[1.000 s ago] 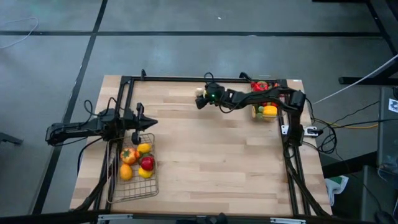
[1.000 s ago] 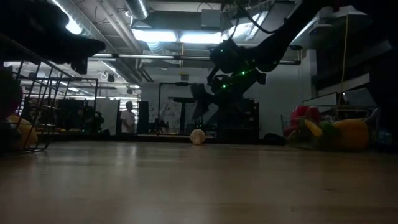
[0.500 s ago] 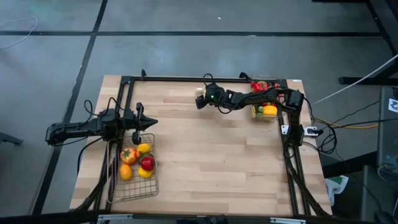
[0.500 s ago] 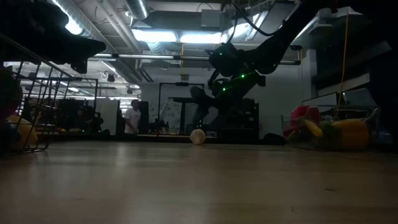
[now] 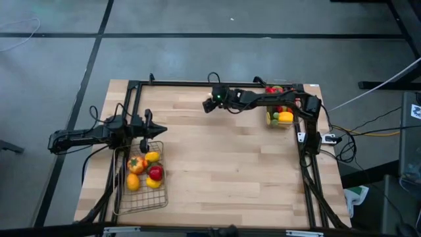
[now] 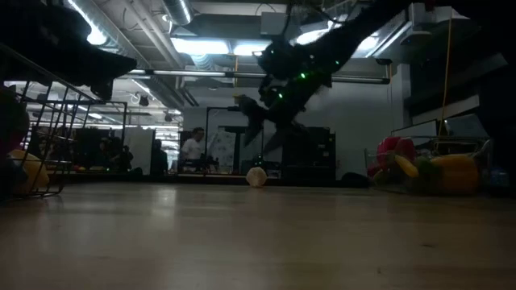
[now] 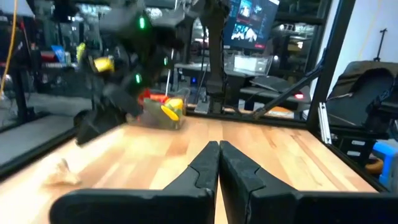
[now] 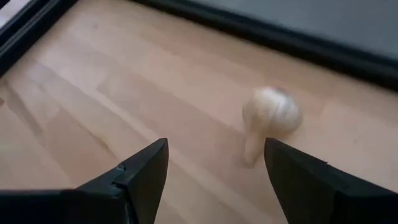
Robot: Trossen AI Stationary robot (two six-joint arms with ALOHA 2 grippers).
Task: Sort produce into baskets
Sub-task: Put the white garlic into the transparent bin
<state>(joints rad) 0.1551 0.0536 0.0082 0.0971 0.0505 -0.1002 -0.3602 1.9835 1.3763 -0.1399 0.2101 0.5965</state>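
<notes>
A pale garlic-like bulb [image 8: 272,115] is lying on the bench [image 5: 223,158] near its far edge, apart from both containers. The right gripper [image 8: 214,165] is hovering just above it, jaws standing wide and holding nothing. The wire basket [image 5: 141,174] at the left is holding peppers and lemons; the clear bin [image 5: 279,112] is sitting far right. The left gripper [image 7: 217,163] is hanging by the basket, jaws pressed together, empty

The right arm barely moves, and its open pincer [image 5: 206,106] still sits just beside the pale garlic bulb [image 8: 271,115], near the back rail. In the room behind, a person [image 6: 192,150] walks rightward, now near the doorway.
</notes>
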